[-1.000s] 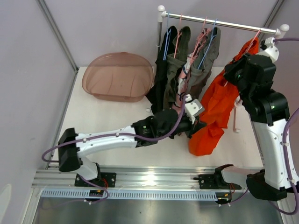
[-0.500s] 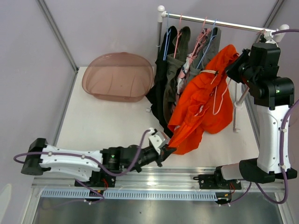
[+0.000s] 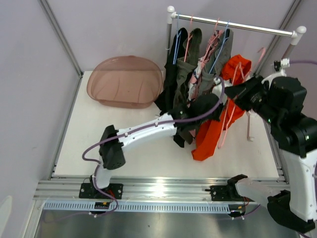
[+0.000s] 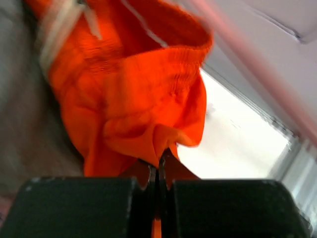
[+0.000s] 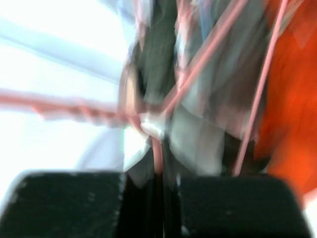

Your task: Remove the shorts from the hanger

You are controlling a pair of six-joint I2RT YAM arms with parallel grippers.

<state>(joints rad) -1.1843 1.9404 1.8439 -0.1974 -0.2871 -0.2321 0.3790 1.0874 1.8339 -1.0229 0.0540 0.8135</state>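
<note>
The bright orange shorts (image 3: 210, 136) hang from my left gripper, free of a pink hanger (image 3: 225, 124) that is off the rail (image 3: 233, 22), right of the middle. My right gripper (image 3: 237, 95) is shut on the hanger's thin pink bar (image 5: 158, 153). My left gripper (image 3: 214, 113) reaches in from the left and is shut on a fold of the orange shorts (image 4: 143, 99). Black shorts (image 3: 173, 79), olive shorts (image 3: 193, 54), pink patterned shorts (image 3: 204, 67) and another olive pair (image 3: 224, 52) hang on hangers from the rail behind.
A translucent brownish-pink basin (image 3: 126, 79) lies open side up at the back left of the white table (image 3: 99, 129). The rail's right post (image 3: 292, 44) stands just behind my right arm. Grey walls close in the left and back.
My left gripper has swung from the table's front edge back toward the rail and right, still pinching orange cloth. My right gripper has moved left with the hanger.
</note>
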